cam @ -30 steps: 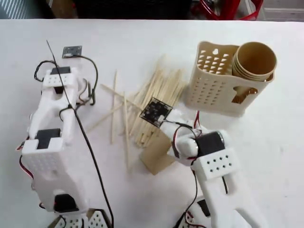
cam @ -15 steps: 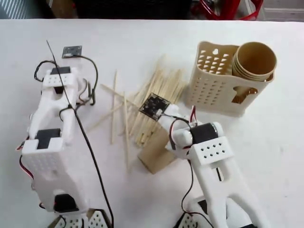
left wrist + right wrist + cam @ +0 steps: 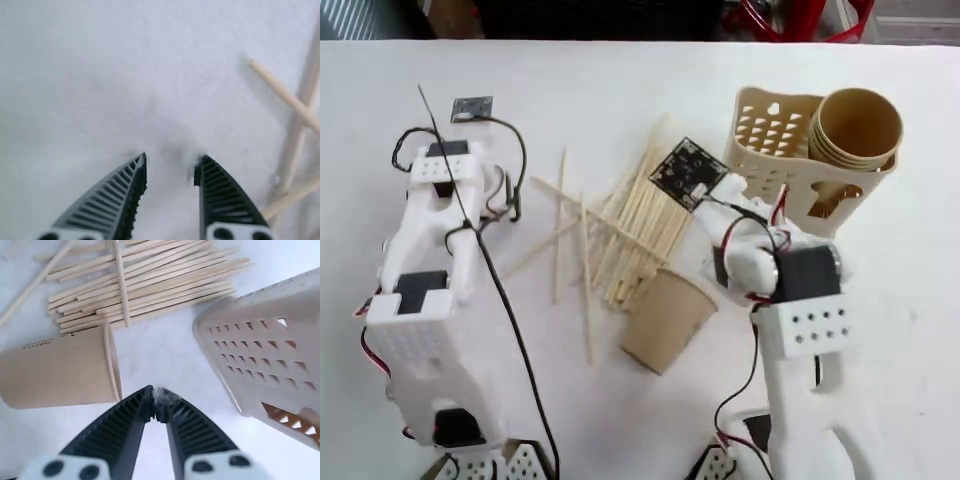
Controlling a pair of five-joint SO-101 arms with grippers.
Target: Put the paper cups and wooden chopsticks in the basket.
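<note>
One paper cup (image 3: 668, 318) lies on its side on the white table, also seen as the cup (image 3: 60, 367) in the right wrist view. A stack of paper cups (image 3: 855, 125) stands in the cream basket (image 3: 770, 180). Wooden chopsticks (image 3: 640, 215) lie in a loose pile left of the basket. My right gripper (image 3: 155, 401) is shut and empty, over bare table between the lying cup and the basket (image 3: 265, 355), with the chopsticks (image 3: 145, 282) beyond. My left gripper (image 3: 170, 167) is open over bare table, with stray chopsticks (image 3: 295, 105) beside it.
The left arm (image 3: 430, 240) stands at the table's left with a black cable trailing down its side. The right arm (image 3: 790, 290) stands just in front of the basket. Single chopsticks (image 3: 585, 290) lie scattered between the arms.
The right arm swung from over the lying cup toward the basket. The cup now lies uncovered and has shifted slightly right. The left arm has not moved.
</note>
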